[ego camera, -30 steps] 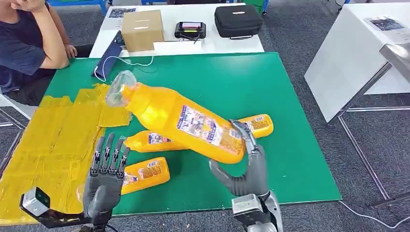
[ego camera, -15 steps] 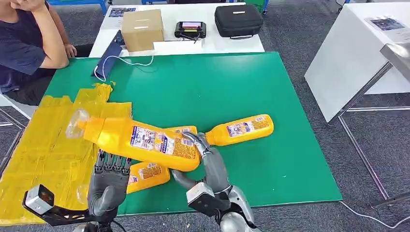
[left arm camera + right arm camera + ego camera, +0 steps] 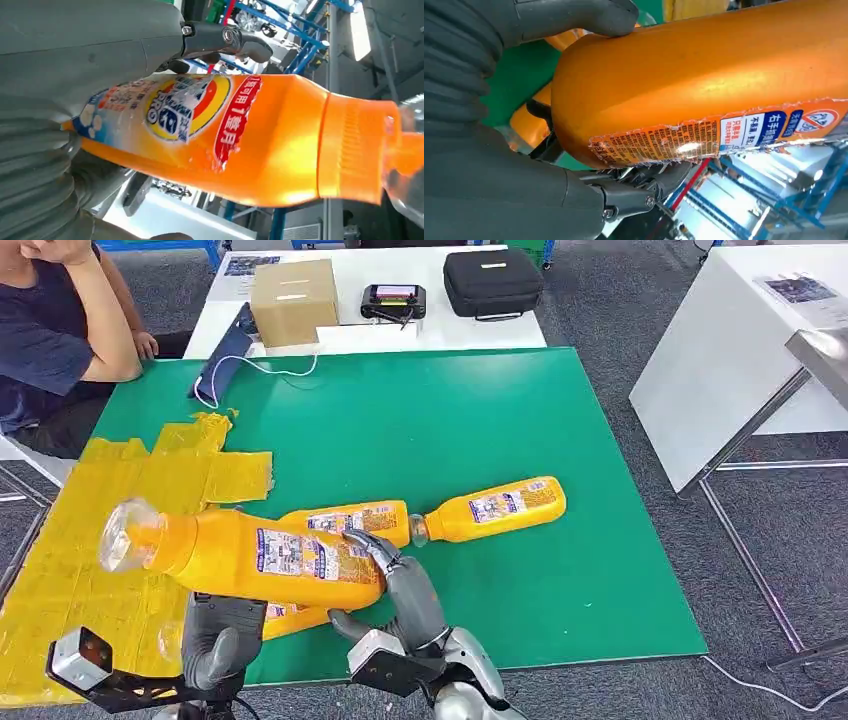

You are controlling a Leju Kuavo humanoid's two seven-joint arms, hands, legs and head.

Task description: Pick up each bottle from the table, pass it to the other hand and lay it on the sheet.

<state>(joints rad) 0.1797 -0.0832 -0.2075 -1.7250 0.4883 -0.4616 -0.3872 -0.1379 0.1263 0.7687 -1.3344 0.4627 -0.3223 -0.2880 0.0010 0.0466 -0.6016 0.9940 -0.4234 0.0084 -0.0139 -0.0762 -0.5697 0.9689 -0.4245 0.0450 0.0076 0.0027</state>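
Large orange plastic bottle [image 3: 250, 558] is held lengthwise above the green table [image 3: 500, 420], its clear cap over the yellow sheet [image 3: 90, 540]. Right hand [image 3: 395, 585] grips its base. Left wrist view shows left hand [image 3: 75, 75] open under the bottle.

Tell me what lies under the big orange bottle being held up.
Under the big orange bottle: the left hand and a partly covered smaller orange bottle on the green table.

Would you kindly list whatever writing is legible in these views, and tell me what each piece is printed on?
"1瓶可用1整月": red banner on the front label of the large orange plastic bottle held in the air.
"PRO": same label's blue-and-yellow emblem, partly creased.
"右手": blue patch on that bottle's back label.
All other print is too small or blurred.
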